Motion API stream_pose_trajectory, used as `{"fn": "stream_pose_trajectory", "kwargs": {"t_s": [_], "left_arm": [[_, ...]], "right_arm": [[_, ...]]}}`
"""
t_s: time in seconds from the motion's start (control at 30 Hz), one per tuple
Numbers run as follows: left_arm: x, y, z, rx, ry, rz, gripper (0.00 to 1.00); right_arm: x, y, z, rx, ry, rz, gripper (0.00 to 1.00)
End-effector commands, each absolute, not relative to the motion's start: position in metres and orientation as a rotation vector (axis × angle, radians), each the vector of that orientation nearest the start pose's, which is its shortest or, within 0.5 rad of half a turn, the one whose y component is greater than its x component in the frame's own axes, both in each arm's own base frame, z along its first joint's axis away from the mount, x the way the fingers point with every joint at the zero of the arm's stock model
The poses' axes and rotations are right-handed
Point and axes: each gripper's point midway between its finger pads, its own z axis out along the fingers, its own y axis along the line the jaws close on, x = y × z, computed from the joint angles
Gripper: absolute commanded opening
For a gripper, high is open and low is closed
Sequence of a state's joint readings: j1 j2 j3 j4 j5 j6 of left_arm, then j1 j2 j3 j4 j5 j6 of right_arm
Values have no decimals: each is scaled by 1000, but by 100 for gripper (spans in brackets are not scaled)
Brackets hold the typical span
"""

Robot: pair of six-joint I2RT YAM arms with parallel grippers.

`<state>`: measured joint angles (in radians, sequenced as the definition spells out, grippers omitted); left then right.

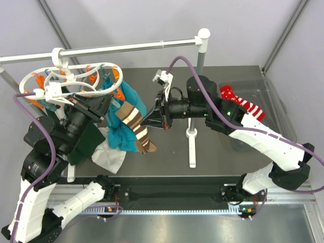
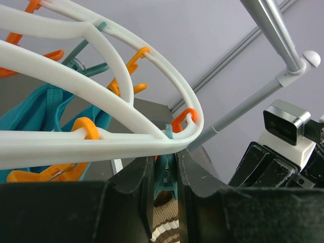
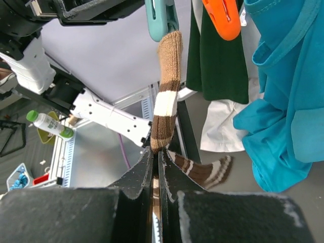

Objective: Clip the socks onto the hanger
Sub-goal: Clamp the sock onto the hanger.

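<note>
The brown sock [image 3: 166,96] is hanging stretched out long under the near right rim of the hanger [image 1: 30,76]. Its cuff end is sitting right at the lower tip of a teal clothespin [image 3: 161,20], though I cannot tell whether the pin is actually biting it. Lower down, the right gripper [image 3: 157,162] is pinching the sock with its jaws pressed together on the knit, and the striped foot is trailing past the fingers toward the table [image 1: 217,157].

The left gripper [image 2: 164,163] is reaching up from below the white ring, its jaws clamping that same teal clothespin between them, with only the pin's width left in the gap. The hanger itself is hooking over the left end of the long rail [image 1: 131,47].

A red sock [image 1: 242,104] with white stripes and dots is lying well apart, on the far side of the right arm toward the right of the table.

Beside the brown sock, a teal garment [image 3: 283,101] is hanging from the ring, with an orange clothespin [image 3: 221,17] dangling just next to the teal one. A dark green cloth [image 3: 217,61] is hanging behind them, and a white cloth [image 1: 109,157] is showing below it. The rail's upright post [image 1: 200,63] is standing just behind the right arm.
</note>
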<state>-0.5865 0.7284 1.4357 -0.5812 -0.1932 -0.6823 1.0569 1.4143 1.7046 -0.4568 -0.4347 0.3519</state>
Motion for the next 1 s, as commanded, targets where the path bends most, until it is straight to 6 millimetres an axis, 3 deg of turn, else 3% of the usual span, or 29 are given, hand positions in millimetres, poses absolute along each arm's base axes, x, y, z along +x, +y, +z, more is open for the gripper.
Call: {"fn": "stream_pose_trajectory", "kwargs": {"t_s": [0.0, 0.53, 0.97], "left_arm": [[189, -123, 486, -220, 1520, -911, 0], [189, -122, 485, -219, 1517, -906, 0], [182, -122, 493, -188, 1482, -931, 0]], "right_arm": [[126, 402, 459, -979, 1554, 1435, 0], [126, 407, 467, -983, 1513, 1514, 0], [111, 410, 451, -1089, 1519, 1608, 0]]}}
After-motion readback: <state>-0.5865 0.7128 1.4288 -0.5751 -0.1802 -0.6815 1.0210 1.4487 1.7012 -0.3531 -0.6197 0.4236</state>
